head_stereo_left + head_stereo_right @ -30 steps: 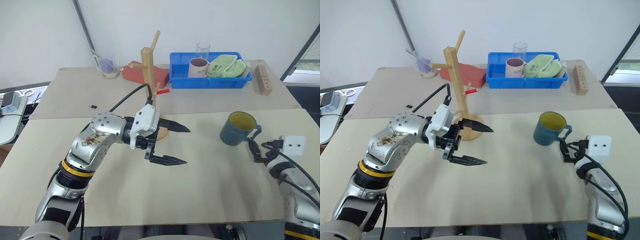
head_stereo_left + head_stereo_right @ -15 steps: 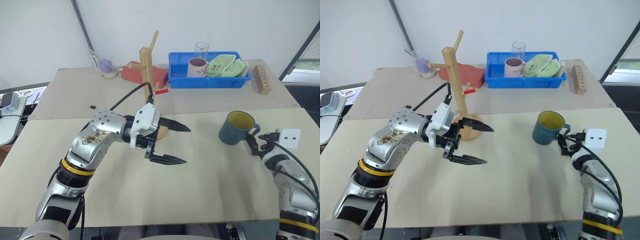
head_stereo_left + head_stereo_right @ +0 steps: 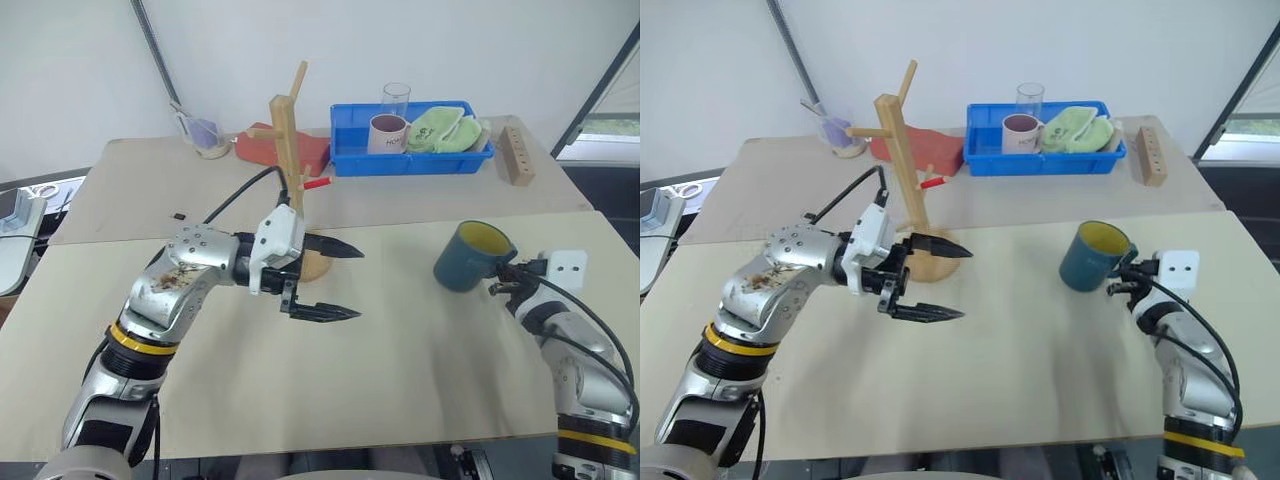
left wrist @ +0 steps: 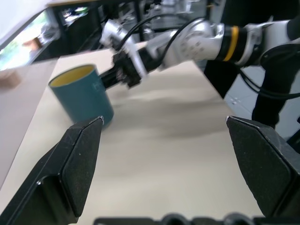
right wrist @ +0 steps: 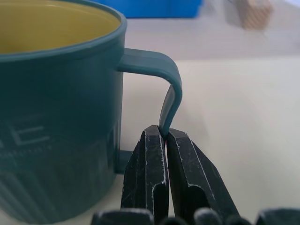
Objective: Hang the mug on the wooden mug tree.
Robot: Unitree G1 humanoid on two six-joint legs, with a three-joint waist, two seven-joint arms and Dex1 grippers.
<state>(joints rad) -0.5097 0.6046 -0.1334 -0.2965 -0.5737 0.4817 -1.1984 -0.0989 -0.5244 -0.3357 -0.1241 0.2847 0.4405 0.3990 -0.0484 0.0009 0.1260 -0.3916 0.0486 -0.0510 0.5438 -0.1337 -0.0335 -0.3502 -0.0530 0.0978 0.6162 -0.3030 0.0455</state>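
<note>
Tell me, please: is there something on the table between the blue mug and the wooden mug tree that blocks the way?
Yes, partly. The left gripper hangs open in front of the wooden mug tree, on the side facing the mug. The table between them is otherwise bare. The right gripper is shut on the mug's handle.

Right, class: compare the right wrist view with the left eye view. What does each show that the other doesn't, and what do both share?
Right wrist view only: the right hand pinching the thin mug handle between shut fingers, plus faint lettering on the mug's side.

Left eye view only: the wooden mug tree, the left hand open in front of its base, and a pale mug and clear glass in the blue bin.

Both: the teal mug with yellow interior, on the table.
</note>
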